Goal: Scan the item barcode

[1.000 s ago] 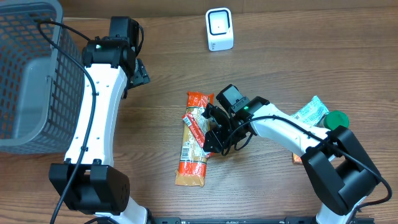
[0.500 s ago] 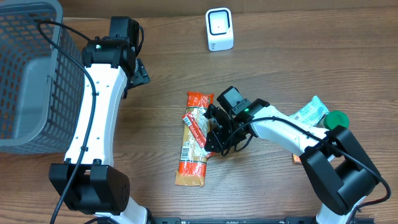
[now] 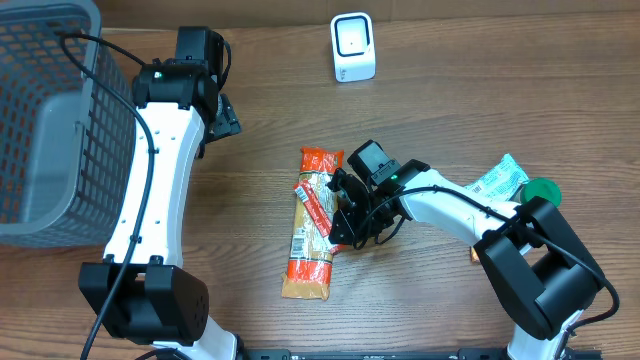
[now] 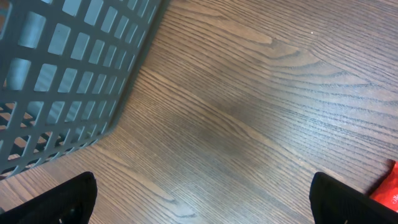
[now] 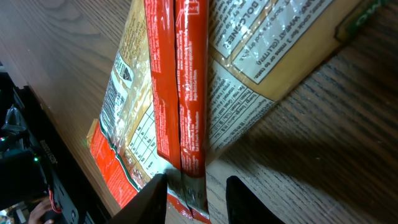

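The snack packet lies lengthwise near the middle of the worktop. Its printed back faces up, and a slim red packet lies on top of it. The right end effector is down at the packet's right edge. Seen from its own wrist camera, its two fingers stand a little apart, one on each side of the red packet. One finger sits close against the red packet, while the other shows a sliver of bare wood between itself and the red packet, so nothing is pinched. The white barcode scanner stands at the far edge of the worktop, well apart from the packet. Over on the other side, the left end effector hangs above bare wood just beside the grey mesh basket. Its fingers are spread wide with nothing between them.
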